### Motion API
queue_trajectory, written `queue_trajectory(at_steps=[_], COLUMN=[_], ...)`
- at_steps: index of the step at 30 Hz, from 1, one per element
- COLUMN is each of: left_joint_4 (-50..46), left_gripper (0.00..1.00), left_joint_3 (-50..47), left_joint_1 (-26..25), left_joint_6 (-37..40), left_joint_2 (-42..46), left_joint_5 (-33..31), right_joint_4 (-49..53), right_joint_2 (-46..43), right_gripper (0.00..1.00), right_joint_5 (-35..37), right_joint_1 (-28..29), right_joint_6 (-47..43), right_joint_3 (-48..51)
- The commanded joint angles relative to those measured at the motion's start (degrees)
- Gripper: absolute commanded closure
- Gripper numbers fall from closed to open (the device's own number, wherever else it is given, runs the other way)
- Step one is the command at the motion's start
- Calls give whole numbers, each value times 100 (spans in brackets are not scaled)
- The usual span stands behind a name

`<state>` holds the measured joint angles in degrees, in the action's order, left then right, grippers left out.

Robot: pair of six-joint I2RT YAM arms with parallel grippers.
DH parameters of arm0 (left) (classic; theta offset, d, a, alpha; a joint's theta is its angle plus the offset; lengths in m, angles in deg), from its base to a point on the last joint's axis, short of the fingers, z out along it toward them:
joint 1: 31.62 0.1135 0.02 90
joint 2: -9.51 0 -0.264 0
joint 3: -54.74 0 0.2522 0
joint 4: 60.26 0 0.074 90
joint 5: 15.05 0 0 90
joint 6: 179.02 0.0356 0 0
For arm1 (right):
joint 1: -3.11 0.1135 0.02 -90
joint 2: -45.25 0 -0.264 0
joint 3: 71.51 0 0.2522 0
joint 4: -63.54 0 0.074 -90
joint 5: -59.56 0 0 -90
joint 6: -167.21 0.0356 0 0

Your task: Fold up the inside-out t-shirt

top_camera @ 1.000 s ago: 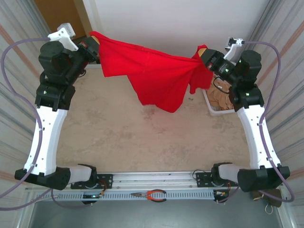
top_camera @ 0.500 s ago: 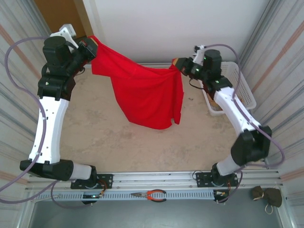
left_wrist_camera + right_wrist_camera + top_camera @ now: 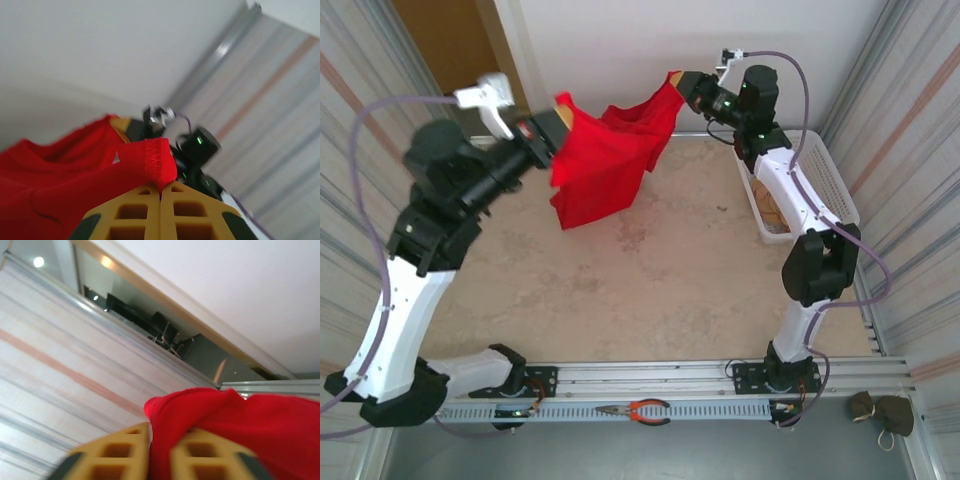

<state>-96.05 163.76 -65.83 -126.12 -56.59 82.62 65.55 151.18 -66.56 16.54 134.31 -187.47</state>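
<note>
1. Plainly, the inside-out t-shirt [image 3: 605, 160] hung in the air over the far part of the desk [image 3: 650, 290], strung between the two arms. I could not tell whether its lowest fold touched the surface.
2. The left gripper [image 3: 557, 112] was clamped tight on a stitched hem, jaws fully together with the cloth edge poking out above them.
3. The right gripper [image 3: 678, 84] had a bunched wad of red cloth between its jaws, which stood a little apart. I could not tell whether they were pinching it or going slack.
4. I judged the shirt light, limp and non-slippery: it would sag and crumple wherever unsupported. The doubled, stitched hems and seams looked the firmest places to pinch.
5. Its long axis ran between the grippers, slanting from near-left to far-right, with most of the cloth drooping below the left end.
</note>
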Motion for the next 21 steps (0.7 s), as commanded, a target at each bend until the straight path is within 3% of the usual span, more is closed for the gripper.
queue_trajectory(at_steps=[1, 2, 3, 7, 8, 11, 12, 15, 21], left_joint_4=[880, 1073, 1270, 2177, 2274, 2306, 2223, 1880, 600], left_gripper=[100, 100, 100, 100, 96, 50, 41, 26, 21], left_joint_3=[-1025, -1334, -1631, -2331, -2339, -2348, -2389, -2684, -3318], left_joint_1=[-920, -1256, -1533, -2269, -2366, -2450, -2443, -2186, -688], left_joint_6=[-134, -188, -281, -601, -605, -523, -477, -452, -720], left_joint_2=[-254, -393, -581, -1524, -1802, -2195, -2173, -1823, -1076], left_joint_5=[-532, -649, -735, -593, -391, -146, -258, -628, -665], right_joint_4=[713, 902, 922, 1039, 1207, 2194, 2511, 3229, 4083], right_joint_2=[-122, -353, -637, -1610, -1847, -2555, -2761, -3369, -4055], right_gripper=[28, 16, 14, 16, 17, 21, 21, 23, 20], right_joint_5=[70, 240, 360, 362, 361, 556, 664, 1059, 2155], right_joint_1=[-349, -473, -613, -1141, -1227, -1249, -1198, -933, 71], right_joint_6=[-503, -712, -812, -912, -1015, -1600, -1739, -2077, -2342], right_joint_3=[607, 964, 1368, 2438, 2616, 2869, 2959, 3466, 4729])
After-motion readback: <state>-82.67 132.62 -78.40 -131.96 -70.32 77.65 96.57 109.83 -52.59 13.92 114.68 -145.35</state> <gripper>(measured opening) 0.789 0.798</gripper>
